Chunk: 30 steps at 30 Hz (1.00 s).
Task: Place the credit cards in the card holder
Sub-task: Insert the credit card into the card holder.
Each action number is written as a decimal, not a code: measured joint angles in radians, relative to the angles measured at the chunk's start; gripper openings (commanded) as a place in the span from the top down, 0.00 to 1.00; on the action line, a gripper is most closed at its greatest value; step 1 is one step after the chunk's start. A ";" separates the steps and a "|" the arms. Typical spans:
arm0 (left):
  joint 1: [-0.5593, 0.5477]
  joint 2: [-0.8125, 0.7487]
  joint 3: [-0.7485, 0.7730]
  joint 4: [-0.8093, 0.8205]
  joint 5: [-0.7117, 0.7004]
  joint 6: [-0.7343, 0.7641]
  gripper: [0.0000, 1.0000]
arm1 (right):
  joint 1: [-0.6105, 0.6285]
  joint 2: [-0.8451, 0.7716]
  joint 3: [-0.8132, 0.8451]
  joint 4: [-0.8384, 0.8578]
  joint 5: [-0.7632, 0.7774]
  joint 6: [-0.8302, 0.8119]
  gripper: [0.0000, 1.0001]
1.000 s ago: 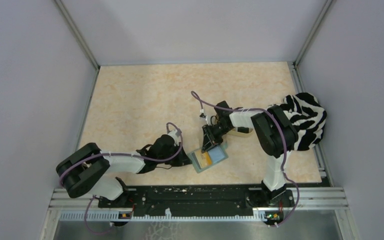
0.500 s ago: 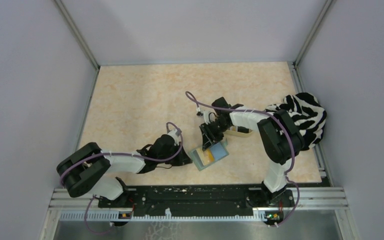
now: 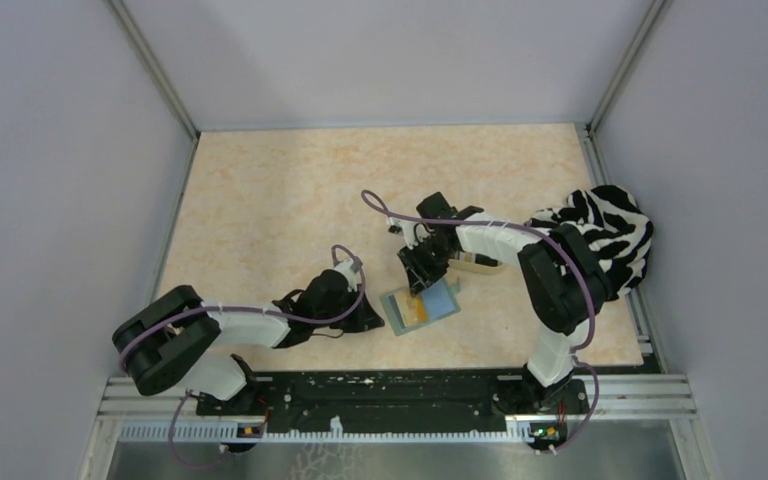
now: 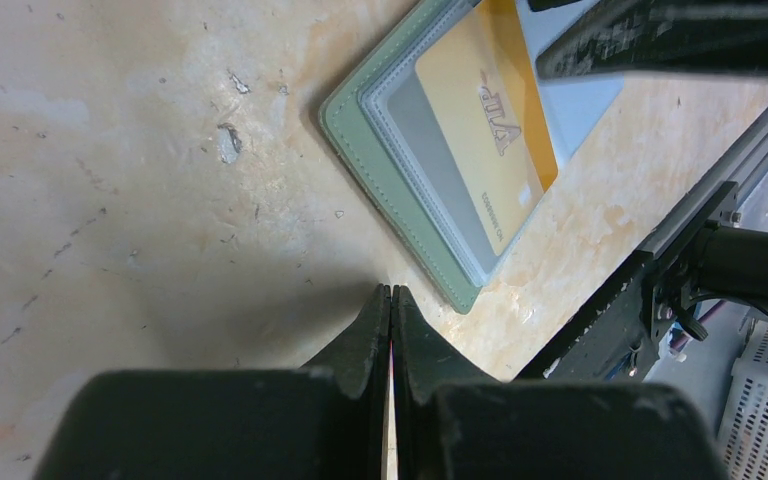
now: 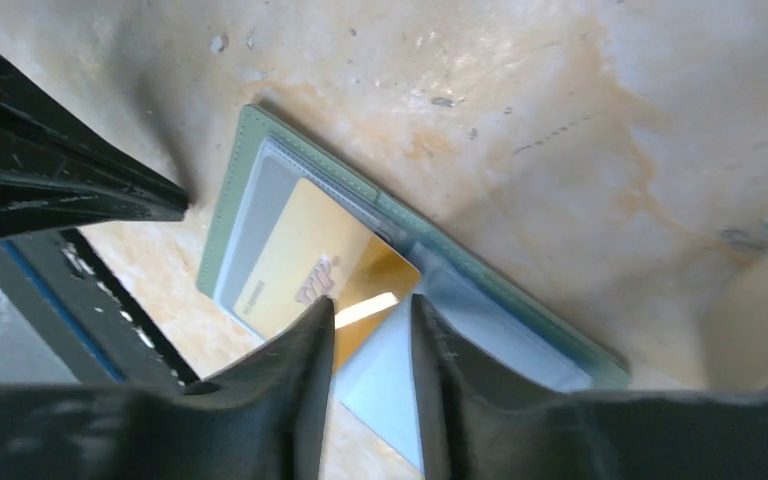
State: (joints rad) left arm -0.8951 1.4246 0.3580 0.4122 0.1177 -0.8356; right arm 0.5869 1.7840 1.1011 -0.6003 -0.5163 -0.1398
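Gap between right jaws, above gold card; left jaws closed.

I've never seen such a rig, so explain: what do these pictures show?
Two robot arms stand at the near edge of a table. The wide picture is from a camera overhead; the other two from cameras on each wrist, looking past its fingers. On the table lies an open grey-green card holder with a yellow card on its inner face. The left gripper is shut and empty beside it; the right gripper hangs open over the card, holding nothing. A zebra-striped cloth lies far right.
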 measured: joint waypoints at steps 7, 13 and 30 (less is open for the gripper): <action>0.000 -0.001 -0.002 0.003 0.000 0.000 0.96 | 0.000 -0.050 0.000 0.001 0.080 -0.052 0.95; 0.000 -0.001 -0.003 0.006 0.000 0.000 0.96 | 0.010 -0.048 -0.002 -0.010 0.139 -0.072 1.00; 0.000 0.047 0.018 0.043 0.019 0.001 0.96 | 0.084 0.006 -0.002 -0.023 0.075 -0.068 1.00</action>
State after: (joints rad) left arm -0.8951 1.4712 0.3759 0.4549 0.1368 -0.8345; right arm 0.6704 1.7905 1.0996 -0.6228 -0.4412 -0.2077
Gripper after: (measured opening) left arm 0.039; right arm 0.004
